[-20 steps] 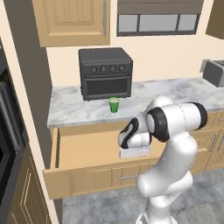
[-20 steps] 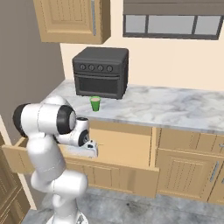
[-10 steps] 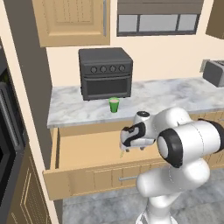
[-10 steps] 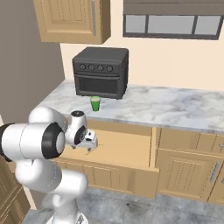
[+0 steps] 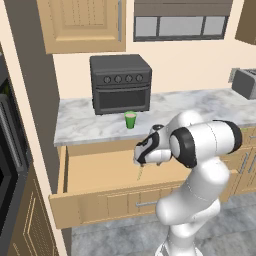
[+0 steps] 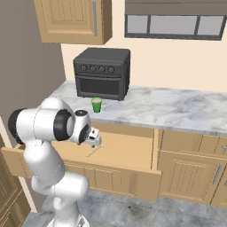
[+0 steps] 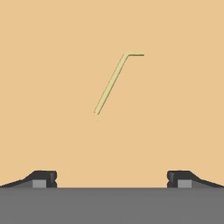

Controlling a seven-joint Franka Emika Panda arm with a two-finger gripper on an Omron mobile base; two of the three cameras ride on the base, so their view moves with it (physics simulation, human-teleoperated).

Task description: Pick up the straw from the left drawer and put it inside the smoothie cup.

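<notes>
The left drawer (image 5: pixel 95 206) (image 6: pixel 116 174) stands pulled out under the marble counter. On its bare wood floor lies the straw (image 5: pixel 140 172) (image 6: pixel 94 152) (image 7: pixel 111 83), thin and pale yellow-green with a short bent end. My gripper (image 5: pixel 140 162) (image 6: pixel 97 144) (image 7: pixel 112 177) hangs just above it, pointing down into the drawer, open with nothing between its fingers. In the hand view the straw runs slantwise ahead of the two fingertips. The smoothie cup (image 5: pixel 130 120) (image 6: pixel 96 105), small and green, stands upright on the counter behind the drawer, in front of the oven.
A black toaster oven (image 5: pixel 121 82) (image 6: pixel 103 73) sits at the back of the counter (image 5: pixel 80 125) (image 6: pixel 177 108). A grey toaster (image 5: pixel 246 82) is at the far right. Wall cabinets hang overhead. A tall dark appliance (image 5: pixel 7 165) flanks the drawer's left.
The arm has folded and swung, bringing the hand a little up and over the straw in the drawer. The gripper has stayed open. The straw and the cup have not moved.
</notes>
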